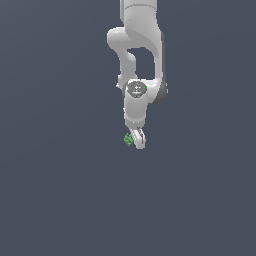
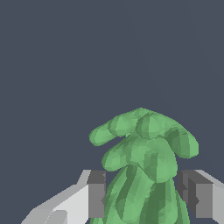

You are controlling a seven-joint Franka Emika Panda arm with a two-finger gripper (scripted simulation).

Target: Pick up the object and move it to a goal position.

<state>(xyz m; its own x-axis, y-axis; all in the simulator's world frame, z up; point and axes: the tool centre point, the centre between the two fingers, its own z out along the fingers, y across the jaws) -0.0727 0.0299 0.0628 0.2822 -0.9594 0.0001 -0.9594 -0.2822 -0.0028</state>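
Object [image 2: 146,162]: a bright green, bumpy clump of rounded lobes. In the wrist view it fills the space between the two fingers, its lower part sitting between the dark pads [image 2: 96,194] and its upper lobes fanning out beyond the fingertips. The pad on each side lies against, or just beside, the green surface; no clear gap shows on either side.

In the exterior view the object [image 1: 129,139] appears as a small green cluster at the tip of the gripper [image 1: 137,139], projecting toward the exterior view's left of the white fingers. It is far smaller than the gripper body.

Gripper: fingers drawn in to the width of the clump, holding it between the pads. The jaws stand partly closed, neither fully together nor spread wide.

Arm [image 1: 137,55]: white, entering from the top of the exterior view and reaching downward, with the wrist joint just above the gripper. The gripper points down toward the lower part of that view.

Surroundings: a uniform dark grey-blue ground [image 1: 60,200] fills both views. Whether the object touches this surface or is raised above it cannot be told.
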